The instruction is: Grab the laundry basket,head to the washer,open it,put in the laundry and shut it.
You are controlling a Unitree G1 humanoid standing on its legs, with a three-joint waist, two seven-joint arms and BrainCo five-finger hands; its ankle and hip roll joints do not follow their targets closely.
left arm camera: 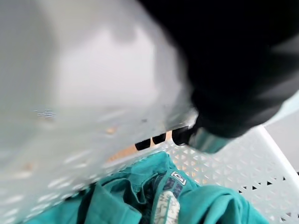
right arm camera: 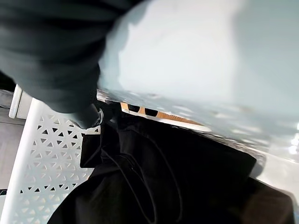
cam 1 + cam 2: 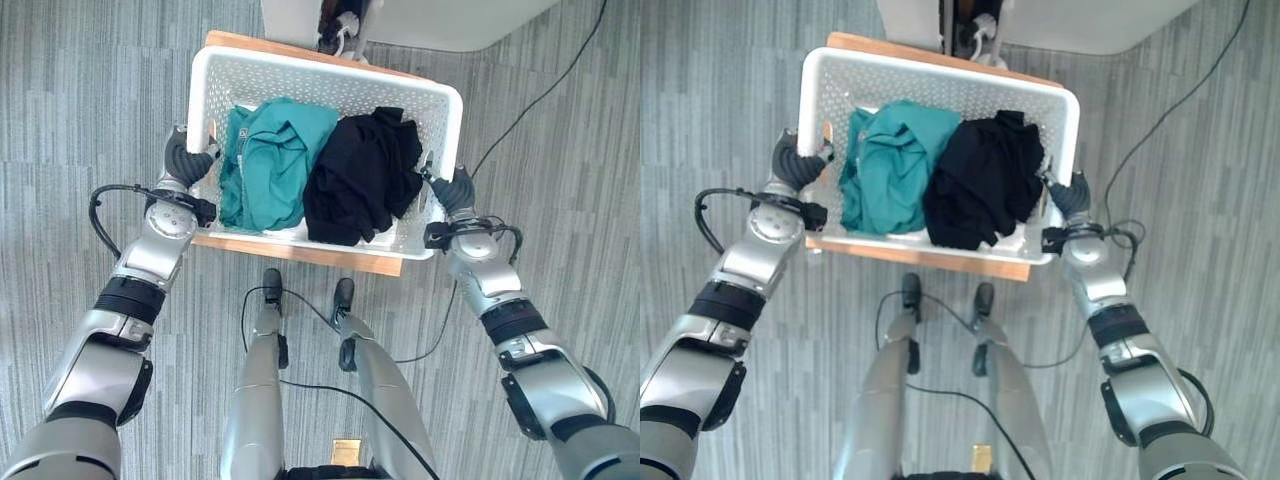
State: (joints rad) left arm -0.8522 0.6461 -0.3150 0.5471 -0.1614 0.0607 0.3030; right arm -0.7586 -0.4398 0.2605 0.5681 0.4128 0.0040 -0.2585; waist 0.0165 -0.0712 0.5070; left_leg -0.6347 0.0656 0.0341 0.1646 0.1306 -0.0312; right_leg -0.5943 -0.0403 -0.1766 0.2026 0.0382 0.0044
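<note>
White perforated plastic laundry basket (image 3: 440, 105) sits on a low wooden stand (image 3: 300, 253), holding teal cloth (image 3: 270, 160) at 9 o'clock and black cloth (image 3: 365, 175) at 3. Left hand (image 3: 186, 155) and right hand (image 3: 452, 188) are at its short ends, fingers closing around the rims. Looks light and stiff, maybe flexing; best held at both end rims.

Prob. an office or lab, grey striped carpet tiles (image 3: 80, 120), laundry basket (image 3: 330, 75) on wooden stand (image 3: 300, 253)
</note>
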